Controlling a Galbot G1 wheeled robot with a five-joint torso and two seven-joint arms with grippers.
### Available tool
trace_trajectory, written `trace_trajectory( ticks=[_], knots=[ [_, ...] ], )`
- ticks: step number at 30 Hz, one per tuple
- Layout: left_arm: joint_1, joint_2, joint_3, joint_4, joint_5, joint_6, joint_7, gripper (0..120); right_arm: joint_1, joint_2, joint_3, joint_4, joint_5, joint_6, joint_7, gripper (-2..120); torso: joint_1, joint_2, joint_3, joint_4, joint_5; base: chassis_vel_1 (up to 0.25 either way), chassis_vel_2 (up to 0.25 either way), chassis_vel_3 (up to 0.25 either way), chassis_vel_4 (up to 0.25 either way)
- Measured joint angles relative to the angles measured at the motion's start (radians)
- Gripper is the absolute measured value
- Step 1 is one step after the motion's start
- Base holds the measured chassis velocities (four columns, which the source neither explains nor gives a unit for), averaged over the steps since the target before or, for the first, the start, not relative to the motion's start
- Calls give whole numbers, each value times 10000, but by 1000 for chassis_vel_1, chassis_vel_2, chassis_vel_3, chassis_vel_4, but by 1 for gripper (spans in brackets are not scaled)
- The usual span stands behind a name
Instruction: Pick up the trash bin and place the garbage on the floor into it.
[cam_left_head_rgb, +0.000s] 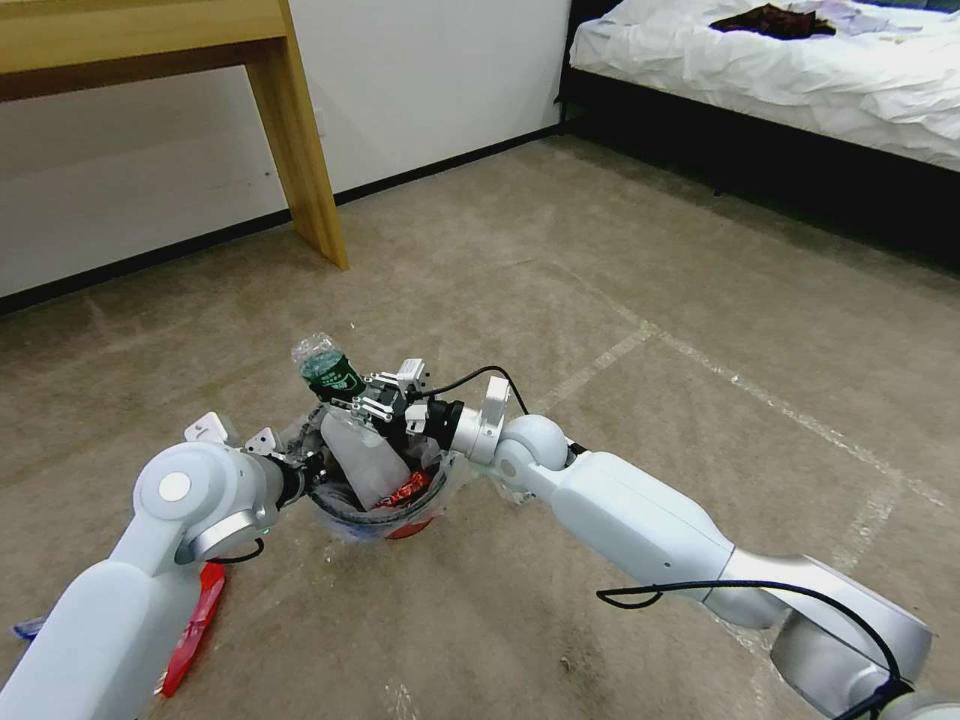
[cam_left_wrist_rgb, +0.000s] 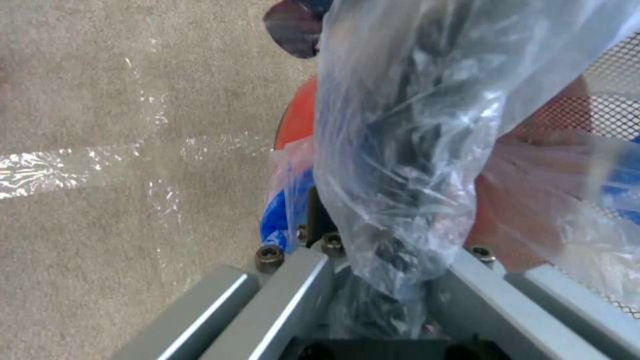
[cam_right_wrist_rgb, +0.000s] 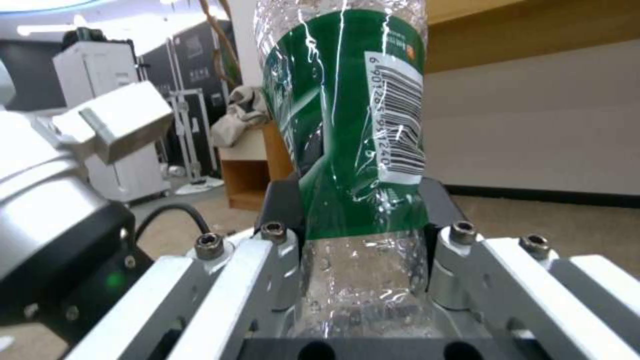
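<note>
Green-labelled bottle (cam_left_head_rgb: 328, 368) clamped in right gripper (cam_left_head_rgb: 352, 400) jaws above trash bin (cam_left_head_rgb: 385, 515), whose liner left gripper (cam_left_head_rgb: 300, 468) pinches.

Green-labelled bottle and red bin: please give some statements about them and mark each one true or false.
1. The right gripper is shut on the clear plastic green-labelled bottle. True.
2. The bottle lies on the carpet. False: it is held above the small round red plastic trash bin.
3. The left gripper grips the bin's clear plastic liner. True.
4. The bin is empty. False: a white item and a red item are inside.
</note>
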Motion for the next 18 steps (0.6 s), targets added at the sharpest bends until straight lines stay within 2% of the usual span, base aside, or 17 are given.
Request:
trace_trajectory(
  ticks=[17,18],
  knots=[
    [0,28,-63,-17,-33,-12,12,0,-1,-324,-81,-208,-575,194,-93,23,0,0,0,1,2,0,0,0,0],
    [-19,28,-68,-20,-53,-24,8,0,-41,-325,-108,-238,-634,234,-93,27,0,0,0,0,1,0,0,0,0]
  ],
)
